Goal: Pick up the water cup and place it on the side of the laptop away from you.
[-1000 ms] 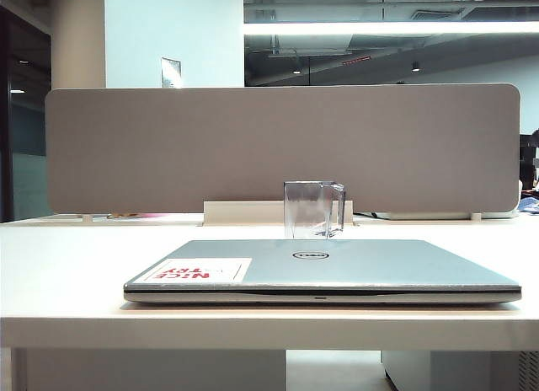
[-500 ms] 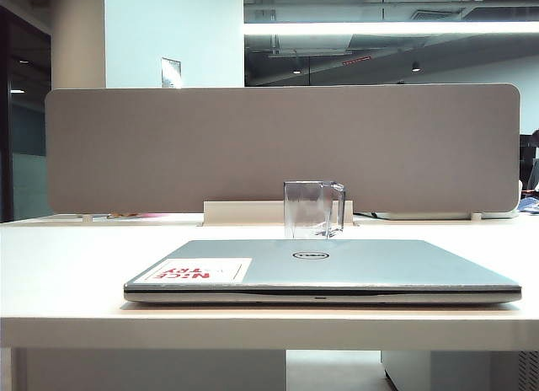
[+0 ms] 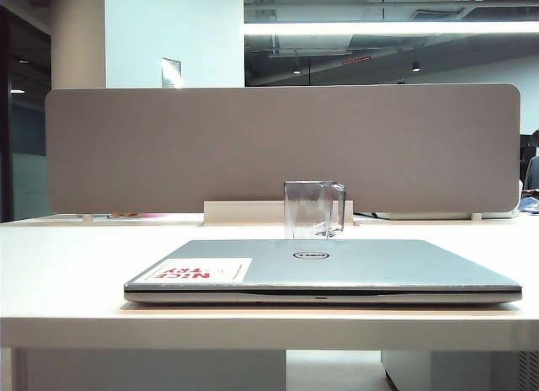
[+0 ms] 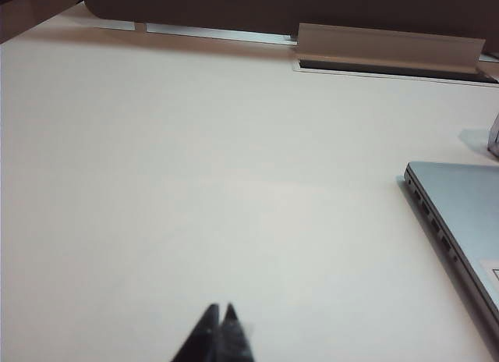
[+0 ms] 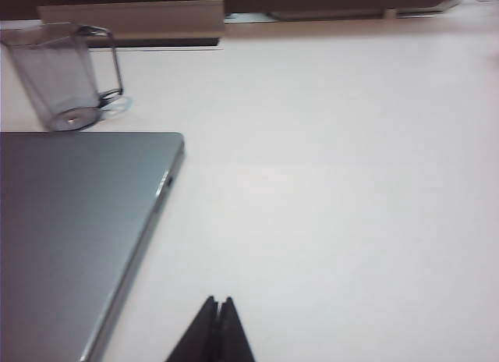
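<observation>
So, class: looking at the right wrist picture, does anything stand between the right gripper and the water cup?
Nothing blocks it. The right gripper, shut, sits over bare table beside the laptop. The water cup stands upright beyond the laptop's far edge. The laptop's corner lies low along that line. The left gripper, also shut, hangs over the table on the laptop's other side.

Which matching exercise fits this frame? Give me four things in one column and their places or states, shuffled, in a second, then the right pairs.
Things:
1. water cup
2. laptop
3. left hand
4. right hand

Places or states:
A. shut, above bare table off the laptop's edge opposite the cup
B. lid closed, flat on the table
C. upright on the table behind the laptop's far edge
D. shut, above bare table off the laptop's edge nearer the cup

Pairs: 1-C, 2-B, 3-A, 4-D
</observation>
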You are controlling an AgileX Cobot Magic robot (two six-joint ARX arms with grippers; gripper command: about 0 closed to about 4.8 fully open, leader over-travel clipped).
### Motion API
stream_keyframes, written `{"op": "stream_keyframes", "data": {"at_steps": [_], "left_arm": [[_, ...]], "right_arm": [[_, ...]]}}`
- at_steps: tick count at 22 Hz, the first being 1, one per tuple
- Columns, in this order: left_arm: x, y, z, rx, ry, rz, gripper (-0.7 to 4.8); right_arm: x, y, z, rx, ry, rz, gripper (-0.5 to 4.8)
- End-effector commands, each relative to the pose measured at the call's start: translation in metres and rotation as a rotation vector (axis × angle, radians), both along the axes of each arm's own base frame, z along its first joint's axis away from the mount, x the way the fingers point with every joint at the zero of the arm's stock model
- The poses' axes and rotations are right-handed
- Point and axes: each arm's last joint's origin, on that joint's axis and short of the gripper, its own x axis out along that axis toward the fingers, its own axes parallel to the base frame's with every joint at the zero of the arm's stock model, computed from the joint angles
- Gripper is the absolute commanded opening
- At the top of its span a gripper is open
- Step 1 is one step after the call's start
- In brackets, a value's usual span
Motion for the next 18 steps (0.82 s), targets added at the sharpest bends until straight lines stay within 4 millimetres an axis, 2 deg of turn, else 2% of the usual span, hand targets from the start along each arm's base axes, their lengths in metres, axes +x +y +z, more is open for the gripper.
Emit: {"op": "stream_keyframes", "data": {"at_steps": [1, 18], "left_arm": [[0.0000, -0.0001, 0.0016, 0.003, -0.009, -0.003, -0.05], [0.0000, -0.0001, 0.0016, 0.003, -0.009, -0.003, -0.05]], "right_arm": [[0.0007, -0.0008, 0.0015, -0.008, -0.031, -0.024, -0.01], [0.0008, -0.0007, 0.0019, -0.008, -0.035, -0.023, -0.01]]}}
